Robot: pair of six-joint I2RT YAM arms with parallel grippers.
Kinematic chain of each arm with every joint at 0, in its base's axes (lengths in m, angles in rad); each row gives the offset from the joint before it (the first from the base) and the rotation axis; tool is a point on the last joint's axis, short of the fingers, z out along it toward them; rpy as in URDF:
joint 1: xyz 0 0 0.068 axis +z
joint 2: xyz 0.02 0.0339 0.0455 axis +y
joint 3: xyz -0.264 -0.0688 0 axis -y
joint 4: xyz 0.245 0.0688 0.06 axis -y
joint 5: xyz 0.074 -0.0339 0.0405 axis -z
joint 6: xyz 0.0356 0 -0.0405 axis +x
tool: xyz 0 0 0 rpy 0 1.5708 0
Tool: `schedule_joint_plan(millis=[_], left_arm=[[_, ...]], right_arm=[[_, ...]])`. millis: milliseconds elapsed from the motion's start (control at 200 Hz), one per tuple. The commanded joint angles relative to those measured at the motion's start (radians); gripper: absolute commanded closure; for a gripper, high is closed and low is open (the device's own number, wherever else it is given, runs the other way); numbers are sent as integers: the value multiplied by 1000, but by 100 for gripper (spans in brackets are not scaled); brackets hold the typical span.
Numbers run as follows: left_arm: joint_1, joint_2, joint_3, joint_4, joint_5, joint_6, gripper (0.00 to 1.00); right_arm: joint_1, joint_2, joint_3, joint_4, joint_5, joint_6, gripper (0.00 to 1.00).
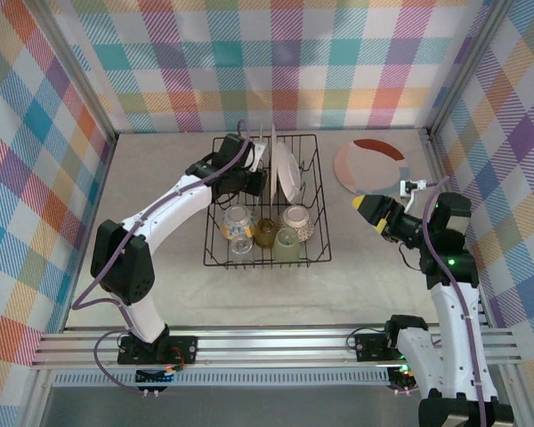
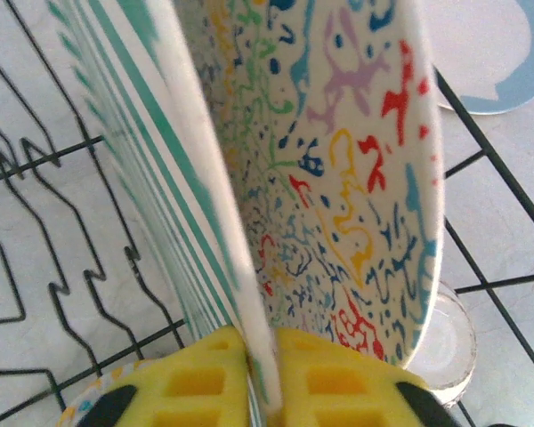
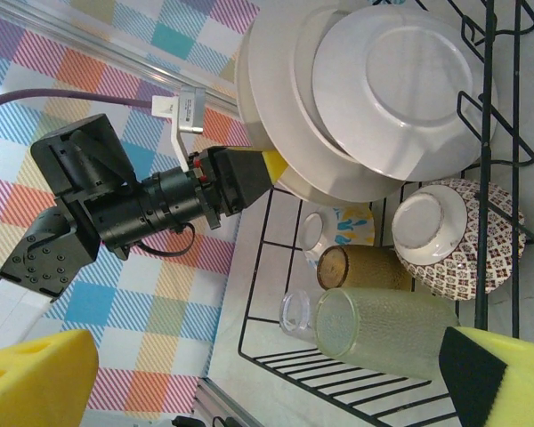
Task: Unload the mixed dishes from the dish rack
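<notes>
Yellow-tipped left gripper point(image 2: 262, 378) clamps the green-striped plate point(image 2: 133, 160) by its rim in the rack point(image 1: 267, 264); right gripper point(image 1: 374, 209) gapes wide over bare table point(image 1: 356, 285)

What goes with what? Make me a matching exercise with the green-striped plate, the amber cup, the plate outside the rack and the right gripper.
Things:
1. green-striped plate
2. amber cup
3. plate with arcs
4. right gripper

Places or states:
A. flat, outside the dish rack, to its right
B. open, holding nothing
C. inside the rack, beside the pale-green cup
D. clamped by the left gripper

Pairs: 1-D, 2-C, 3-A, 4-B
</notes>
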Motion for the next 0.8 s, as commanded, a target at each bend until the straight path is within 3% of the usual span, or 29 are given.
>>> schedule_joint_plan(millis=[0,50,360,795], left_arm=[[10,-12,37,6,28,-7,96],[12,-16,42,1,26,-13,100],[10,-49,53,-18,29,-52,100],[8,-115,131,-101,-4,-102,100]], right_arm=[[3,-23,-6,18,-21,-4,1],[3,-27,-7,20,-25,-5,1],[7,-51,-22,74,-81,7,1],[16,-66,6,-30,15,-48,1]])
